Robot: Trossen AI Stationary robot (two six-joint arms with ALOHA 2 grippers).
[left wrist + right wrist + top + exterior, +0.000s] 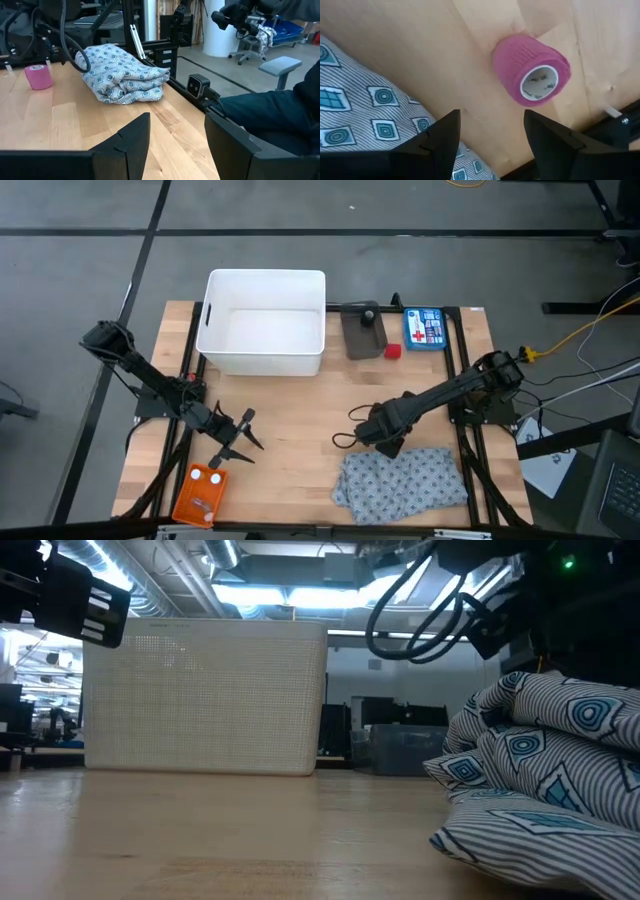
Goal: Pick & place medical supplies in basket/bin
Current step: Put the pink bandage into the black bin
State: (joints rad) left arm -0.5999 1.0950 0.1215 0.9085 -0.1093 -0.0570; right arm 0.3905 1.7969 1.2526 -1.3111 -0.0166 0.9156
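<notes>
The right pincer [490, 137] hangs open just above the worktop [300, 420], a little right of centre in the high view, over the upper edge of the grey patterned cloth [405, 477]. In its own wrist view the pink roll [532, 69] stands on its end ahead of the 2 fingers, beside the cloth and not yet between them. To grip it well, I judge the pincer should move forward until the roll sits squarely between the fingers, clear of the cloth, so that no fold gets pinched. The orange basket [200, 493] lies at the lower left of the high view, well apart from the roll. The left pincer [236, 440] waits open just above it, gripping nothing.
</notes>
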